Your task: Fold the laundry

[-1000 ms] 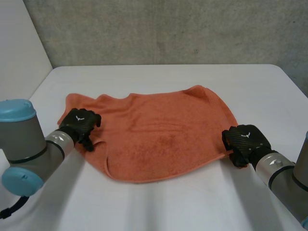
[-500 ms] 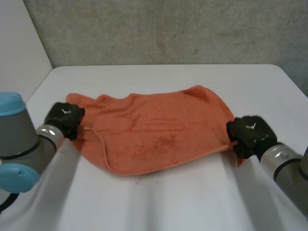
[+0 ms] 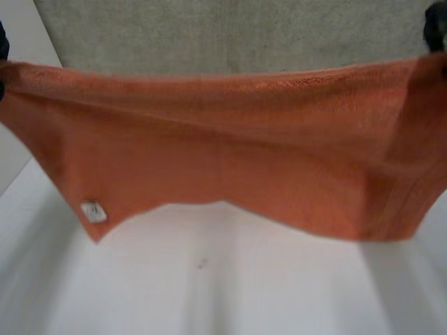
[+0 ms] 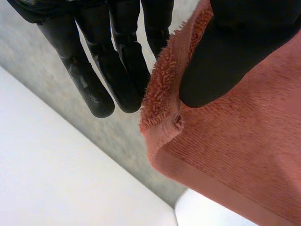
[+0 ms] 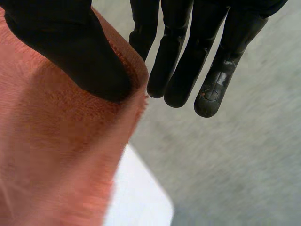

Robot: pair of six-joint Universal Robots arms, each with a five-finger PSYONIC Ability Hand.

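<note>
An orange towel (image 3: pixel 223 146) hangs spread wide above the white table (image 3: pixel 230 286), stretched between my two hands. Its upper edge runs almost level and its lower edge sags clear of the table. My left hand (image 3: pixel 2 45) is shut on the towel's upper left corner; in the left wrist view the thumb (image 4: pixel 225 56) pinches the towel (image 4: pixel 235 150) against the straight fingers (image 4: pixel 117 66). My right hand (image 3: pixel 437 28) is shut on the upper right corner, where the thumb (image 5: pixel 70 52) presses the towel (image 5: pixel 51 160) against the fingers (image 5: pixel 188 61). A small white label (image 3: pixel 93 211) shows near the towel's lower left corner.
A grey wall (image 3: pixel 209 35) stands behind the table. The towel hides the far part of the table.
Both hands have lifted the towel off the table by two corners. It lay flat a second ago and now hangs stretched in the air.
</note>
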